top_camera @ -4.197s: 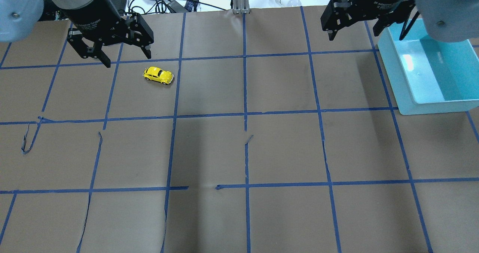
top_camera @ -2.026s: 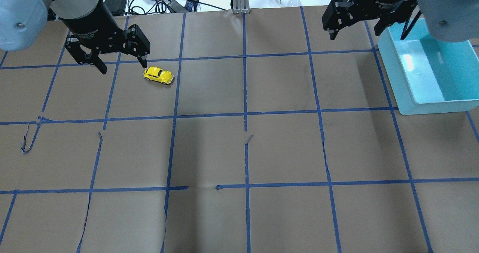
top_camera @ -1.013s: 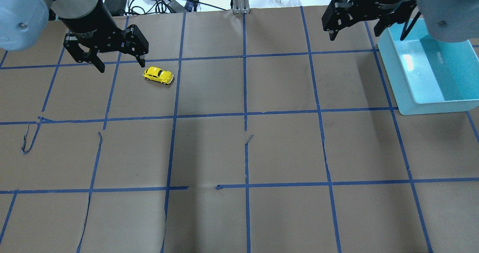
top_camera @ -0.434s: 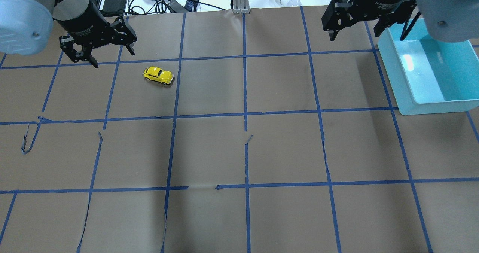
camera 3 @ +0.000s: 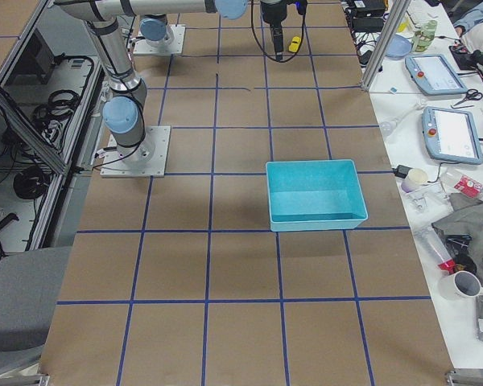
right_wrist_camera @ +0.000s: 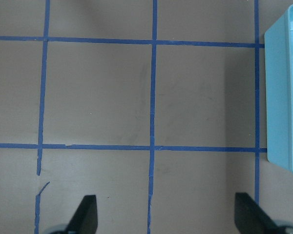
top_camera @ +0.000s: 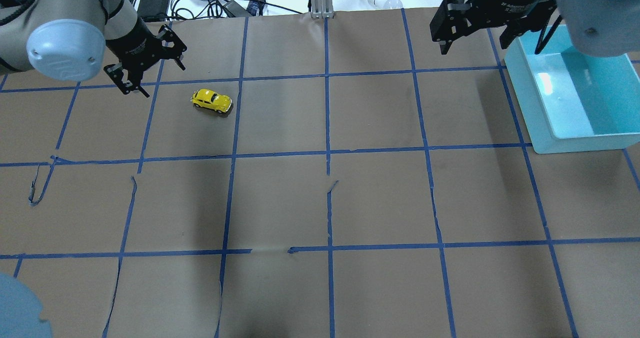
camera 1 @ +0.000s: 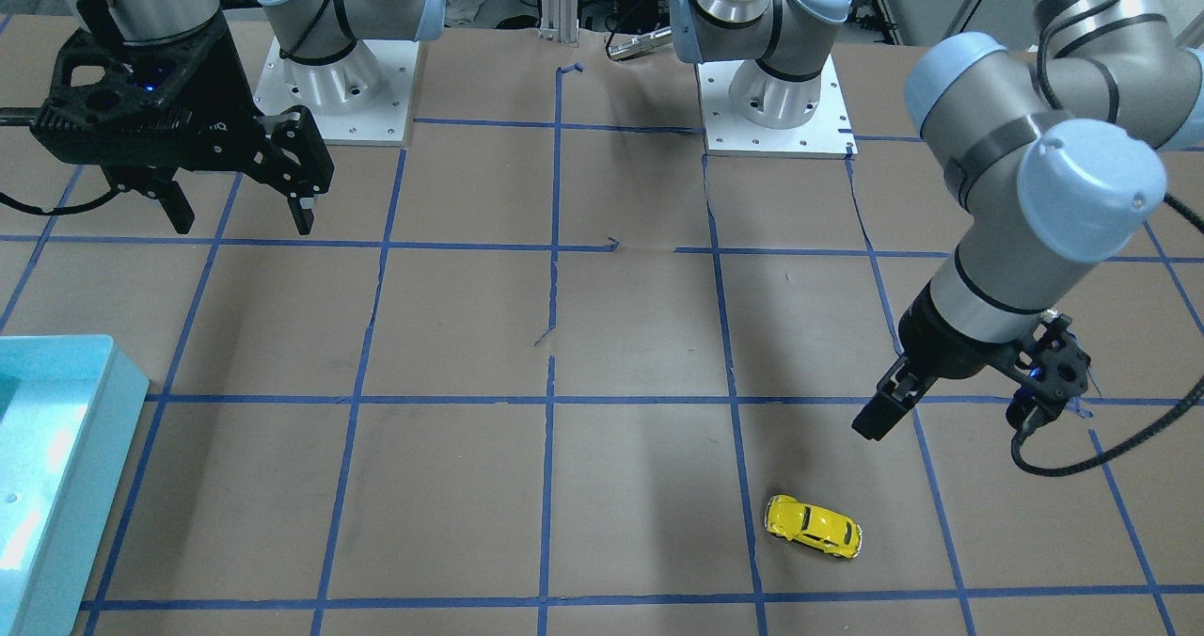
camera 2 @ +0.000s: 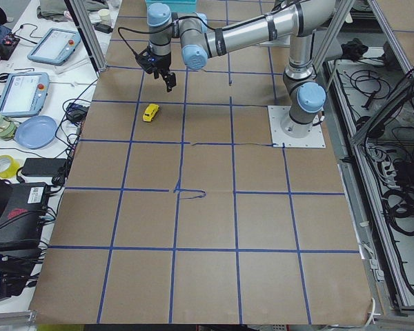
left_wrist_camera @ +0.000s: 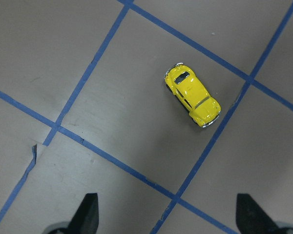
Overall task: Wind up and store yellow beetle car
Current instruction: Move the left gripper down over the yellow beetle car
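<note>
Yellow beetle car [top_camera: 211,101] sits upright on its wheels on the bench [top_camera: 380,198], which is covered in brown paper with a blue tape grid [top_camera: 327,153]. The car lies inside one grid square on the robot's left, toward the far edge of the bench, at an angle to the tape lines and just beside one of them. Nothing touches it. Left jaws hang above the bench near the car, spread wide and holding nothing. In the left wrist view both fingertips [left_wrist_camera: 89,212] show at the bottom edge, with the car [left_wrist_camera: 192,94] higher in the frame, clear of them and lying within the span between them. In the front-facing view the car [camera 1: 814,527] lies on the operators' side of the left jaws, with bare paper between. Right jaws hang wide apart and empty on the robot's right, above the bench, near a corner of the light blue bin [top_camera: 580,144]. The right wrist view shows bare grid paper beneath them and the bin's wall [right_wrist_camera: 278,97] at the right edge. Bin and car stand well apart, on opposite sides of the bench.
</note>
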